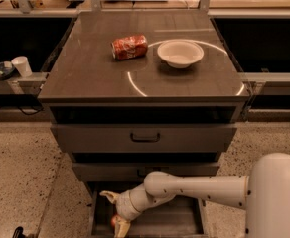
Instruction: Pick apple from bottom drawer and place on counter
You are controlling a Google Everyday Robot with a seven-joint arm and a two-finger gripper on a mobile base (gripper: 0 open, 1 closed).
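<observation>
Reaching into the lower centre-left of the frame, the gripper (112, 213) sits inside the pulled-out bottom drawer (180, 222). Its two pale fingers are spread apart. One finger (109, 196) points toward the upper left, and the other slants down to the frame's bottom edge. The apple (113, 220) lies on the drawer's dark floor at its left end. It shows as a small reddish patch just beside the lower finger, and whether the two touch cannot be told. Nothing is pinched between the fingers.

A white arm (199, 190) stretches from the large rounded joint at the lower right, passing leftward over the drawer to the wrist.

Above the bottom drawer, the two wider drawers are closed; the upper one (85, 139) carries a dark handle at its middle. The counter (95, 68) fills the upper centre of the frame, glossy and crossed by a curved light reflection. On it, a crushed red soda can (129, 47) lies on its side, left of a white bowl (180, 53); the two are near each other but apart. At the far left edge, a white cup (22, 66) stands on a side ledge. Speckled floor (21, 172) spreads out on both sides of the cabinet.
</observation>
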